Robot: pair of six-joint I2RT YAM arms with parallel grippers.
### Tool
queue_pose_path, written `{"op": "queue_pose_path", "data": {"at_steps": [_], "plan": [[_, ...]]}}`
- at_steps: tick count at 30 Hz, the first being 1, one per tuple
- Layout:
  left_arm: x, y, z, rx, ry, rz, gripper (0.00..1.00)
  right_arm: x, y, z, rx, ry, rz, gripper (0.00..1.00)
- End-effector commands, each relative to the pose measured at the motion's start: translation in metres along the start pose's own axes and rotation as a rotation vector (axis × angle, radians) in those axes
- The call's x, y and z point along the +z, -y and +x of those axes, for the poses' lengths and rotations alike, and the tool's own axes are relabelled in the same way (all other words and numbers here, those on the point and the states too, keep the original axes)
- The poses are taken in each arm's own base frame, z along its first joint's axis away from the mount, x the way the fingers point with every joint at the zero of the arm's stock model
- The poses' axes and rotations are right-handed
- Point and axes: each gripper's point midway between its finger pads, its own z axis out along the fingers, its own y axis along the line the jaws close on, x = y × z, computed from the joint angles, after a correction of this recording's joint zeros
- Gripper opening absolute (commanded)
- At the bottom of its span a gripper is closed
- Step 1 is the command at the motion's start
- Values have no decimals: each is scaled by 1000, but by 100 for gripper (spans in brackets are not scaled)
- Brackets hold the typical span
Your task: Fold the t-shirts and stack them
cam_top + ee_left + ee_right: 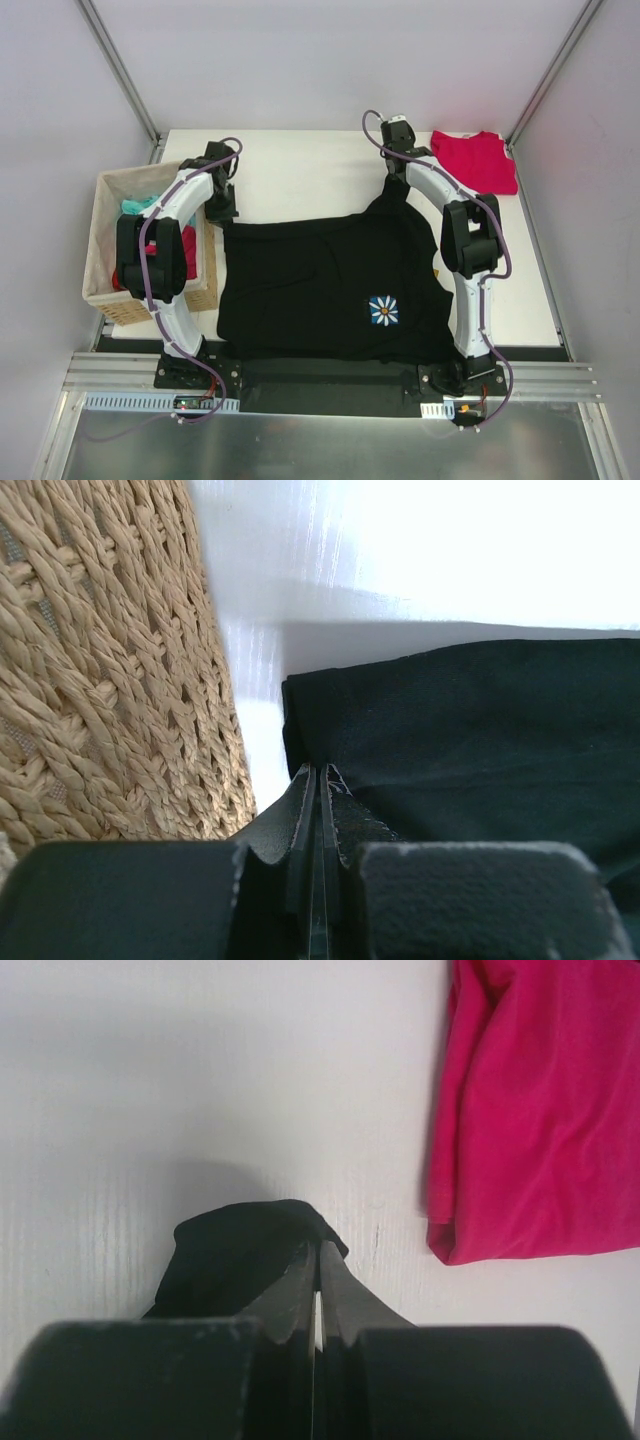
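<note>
Right claw (318, 1252) (arm outstretched), seemingly pinching shirt (225, 1255)

My left arm (178, 205) and right arm (432, 185) have white curved shells with black joint housings. A purple cable (148, 262) runs along each. Lower frame: black base (185, 372). My left gripper (319, 773) and right gripper (317, 1250) have matte black, grainy fingers (342, 1298).

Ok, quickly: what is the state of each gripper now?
Left gripper: closed, pinching the edge of the black t-shirt.
Right gripper: closed, pinching a bunched corner of the black t-shirt.
</note>
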Motion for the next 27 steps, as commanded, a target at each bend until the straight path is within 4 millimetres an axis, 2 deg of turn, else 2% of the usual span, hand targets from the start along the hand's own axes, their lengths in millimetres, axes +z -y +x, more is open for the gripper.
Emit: {"op": "queue_pose_path", "data": {"at_steps": [1,3,4,5,6,7,8,9,11,12,13,15,16,17,18,19,20,21,22,23,25,26,27], "plan": [[-7,-1,2,6,13,-15,0,-9,3,-19,33,36,4,1],[-12,1,-1,5,27,-6,0,-21,6,-20,28,45,3,1],[-22,4,-7,6,60,7,0,-29,8,-25,33,66,4,1],[-31,9,-11,14,86,21,0,-49,13,-38,41,111,0,1],[-39,14,-15,17,113,39,0,-58,16,-33,32,113,5,1],[-59,18,-24,21,177,60,0,-70,19,-40,30,146,8,1],[-70,21,-29,28,217,71,0,-83,18,-43,26,170,3,1],[-81,27,-31,49,255,86,0,-112,31,-52,39,222,12,1],[-116,31,-39,57,376,123,0,-146,34,-61,26,283,7,1],[-128,36,-40,73,419,144,0,-178,49,-73,45,346,19,1],[-153,36,-40,72,493,171,0,-193,53,-70,39,366,25,1],[-184,39,-43,75,593,214,0,-227,57,-75,27,431,21,1],[-213,38,-41,73,672,246,0,-257,70,-80,51,485,17,1],[-228,40,-40,80,708,277,0,-275,69,-82,40,514,5,1],[-242,39,-39,86,749,294,0,-291,76,-80,42,528,23,1],[-266,35,-35,83,809,315,0,-315,88,-82,59,570,29,1],[-278,35,-31,86,836,338,0,-334,85,-81,54,603,11,1],[-287,34,-28,96,866,351,0,-347,90,-79,49,623,26,1],[-306,30,-20,96,924,373,0,-360,92,-77,54,649,16,1],[-316,28,-15,101,956,390,0,-386,96,-73,69,702,-18,1],[-340,27,3,130,1045,454,0,-409,103,-66,74,741,-39,1],[-347,27,9,137,1075,474,0,-430,102,-60,75,786,-92,1],[-349,30,18,162,1083,511,0,-440,103,-57,66,818,-118,1]]}}
